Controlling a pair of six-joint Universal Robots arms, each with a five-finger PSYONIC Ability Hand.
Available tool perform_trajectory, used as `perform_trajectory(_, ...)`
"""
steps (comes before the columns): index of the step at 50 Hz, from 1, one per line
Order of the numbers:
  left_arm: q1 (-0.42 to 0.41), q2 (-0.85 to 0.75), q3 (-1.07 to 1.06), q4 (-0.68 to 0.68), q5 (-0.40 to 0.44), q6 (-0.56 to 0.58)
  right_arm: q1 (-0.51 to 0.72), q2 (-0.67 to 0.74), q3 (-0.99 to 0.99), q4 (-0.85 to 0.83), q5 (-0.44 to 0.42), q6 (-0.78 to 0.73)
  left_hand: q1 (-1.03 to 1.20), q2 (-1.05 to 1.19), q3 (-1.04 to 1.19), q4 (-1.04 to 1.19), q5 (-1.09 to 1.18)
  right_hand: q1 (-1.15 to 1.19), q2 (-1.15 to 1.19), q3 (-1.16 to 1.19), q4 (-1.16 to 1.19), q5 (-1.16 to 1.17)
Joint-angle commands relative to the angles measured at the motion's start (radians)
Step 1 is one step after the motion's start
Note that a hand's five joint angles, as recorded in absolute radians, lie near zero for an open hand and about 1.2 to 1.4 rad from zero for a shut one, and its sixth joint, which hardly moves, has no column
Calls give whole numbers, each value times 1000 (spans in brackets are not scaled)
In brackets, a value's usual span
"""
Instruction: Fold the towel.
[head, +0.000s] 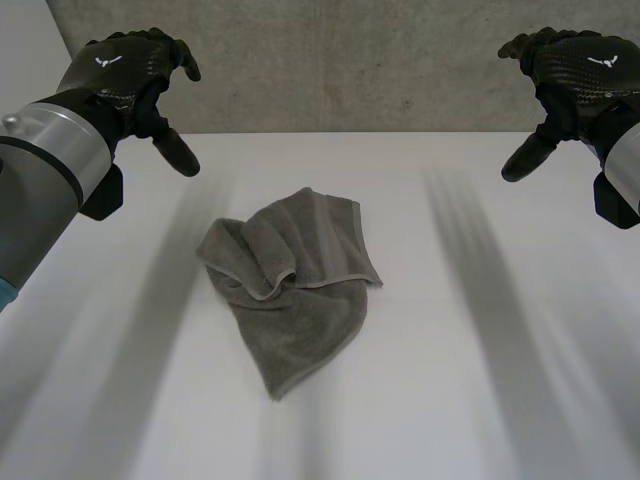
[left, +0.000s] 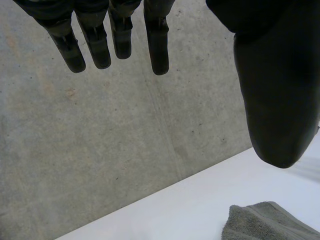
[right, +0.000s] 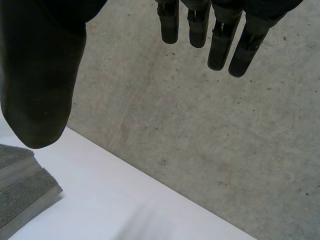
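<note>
The towel (head: 290, 285) lay in a rumpled heap on the white table (head: 480, 400), one pointed corner nearest the robot. A flap was doubled over across its middle, so that hemmed edges crossed. It sat well below the fingertips of both hands and between them, touched by neither.

Farther out, the left hand (head: 130, 75) hung in the air. Its fingers (left: 95, 47) were straight, set wide from the thumb (left: 275, 100) and holding nothing. A bit of towel showed just past the thumb tip. The right hand (head: 575, 70) matched it, wide open and empty, with a hemmed towel edge below its thumb. Behind both stood the grey wall (head: 350, 60).

No fold had been made yet. The likely trouble lay in the overlapping layers. Fingers coming down on the heap could pinch two layers at once, or take a crease for a true corner. A lift would then drag the whole bundle instead of spreading it. A grasp in the thick middle would probably tighten the tangle. If both hands took edges of the same flap, the lower layer might stay bunched underneath.
</note>
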Motion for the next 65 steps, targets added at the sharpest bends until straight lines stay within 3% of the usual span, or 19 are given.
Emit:
perform_trajectory(1,1,0,-10,6,7,4,1,6,3,0,-6,-4,-69,-62,-67,-72,-51,-62,-62,-64,-77,-58)
perform_trajectory(9,2,-11,-42,8,32,20,21,66,23,50,-95,-120,-69,-62,-67,-72,-51,-62,-62,-64,-77,-58)
perform_trajectory(11,26,-60,-91,19,90,53,66,141,17,104,-192,-197,-69,-62,-67,-72,-51,-62,-62,-64,-77,-58)
perform_trajectory(14,82,-115,-123,34,154,118,145,233,-9,121,-246,-212,-69,-62,-67,-72,-51,-62,-62,-64,-77,-58)
perform_trajectory(18,122,-186,-134,57,208,201,215,345,-57,100,-242,-188,-69,-62,-67,-72,-51,-62,-62,-64,-77,-58)
perform_trajectory(25,168,-394,-98,130,280,388,328,607,-172,-84,-148,22,-68,-62,-66,-71,-50,-62,-62,-64,-77,-58)
perform_trajectory(39,174,-612,27,229,283,434,426,884,-430,-163,-87,209,-51,-44,-49,-54,-32,-49,-49,-51,-64,-45)
perform_trajectory(42,172,-623,30,264,283,432,426,934,-500,-166,-82,283,2,9,4,-1,20,145,145,143,130,149)
perform_trajectory(44,169,-627,30,281,285,426,426,971,-563,-164,-82,353,230,236,232,226,248,463,463,461,448,467)
perform_trajectory(45,169,-627,30,281,285,426,426,971,-563,-164,-82,354,231,238,233,228,249,465,465,463,450,469)
perform_trajectory(47,166,-621,30,281,287,414,425,977,-595,-166,-87,419,576,583,578,573,594,900,900,899,886,904)
perform_trajectory(48,166,-621,30,281,287,414,425,977,-595,-166,-87,420,578,584,579,574,596,902,902,901,888,906)
perform_trajectory(49,166,-612,28,278,287,408,423,967,-598,-167,-87,444,688,695,690,685,706,1114,1114,1113,1100,1118)
perform_trajectory(50,166,-612,28,278,287,408,417,944,-597,-167,-87,455,689,696,691,686,707,1159,1159,1158,1144,1163)
perform_trajectory(53,160,-574,22,270,287,385,413,916,-594,-167,-88,456,868,875,870,865,887,1159,1160,1158,1145,1163)
perform_trajectory(55,159,-496,18,267,287,347,393,833,-585,-167,-95,453,1128,1135,1130,1125,1146,1159,1160,1158,1145,1163)
perform_trajectory(59,146,-419,33,269,296,279,353,743,-594,-164,-121,452,1153,1159,1154,1149,1171,1159,1160,1158,1145,1163)
perform_trajectory(61,120,-336,102,281,323,194,293,657,-639,-167,-162,452,1153,1159,1154,1149,1171,1159,1160,1158,1145,1163)
perform_trajectory(65,103,-298,232,281,323,109,261,617,-741,-174,-181,447,1153,1159,1154,1149,1171,1159,1160,1158,1145,1163)
